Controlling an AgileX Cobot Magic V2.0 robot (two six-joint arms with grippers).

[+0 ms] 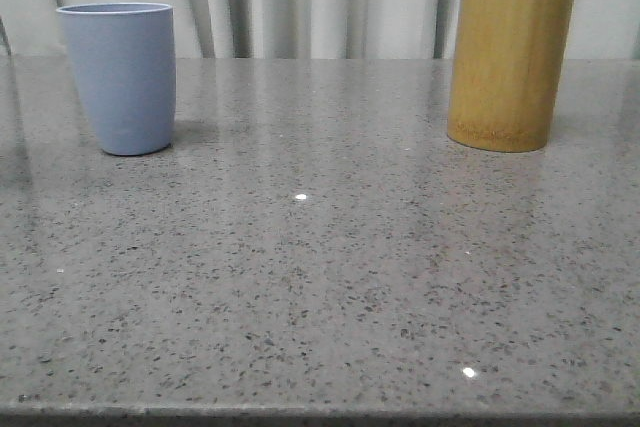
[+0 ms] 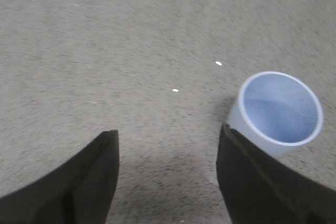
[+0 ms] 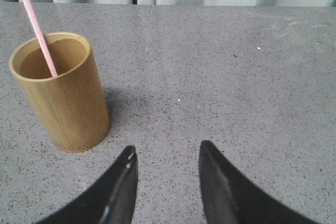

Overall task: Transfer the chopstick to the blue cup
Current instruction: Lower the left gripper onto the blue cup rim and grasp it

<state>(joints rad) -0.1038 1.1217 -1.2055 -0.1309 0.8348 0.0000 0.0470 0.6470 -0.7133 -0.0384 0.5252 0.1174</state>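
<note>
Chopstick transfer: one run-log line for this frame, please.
chopstick: standing in bamboo holder | blue cup: empty, upright | left tool: open, beside cup | right tool: open, near holder | grasp: not yet

i see my right gripper [image 3: 167, 169] with jaws apart above the speckled grey table [image 3: 236, 93], holding nothing; near it stands the bamboo holder [image 3: 60, 95], upright, with the pink chopstick [image 3: 34, 22] leaning inside it

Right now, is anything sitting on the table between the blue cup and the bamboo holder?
No. In the front view, only bare speckled table lies between the blue cup and the bamboo holder.
</note>
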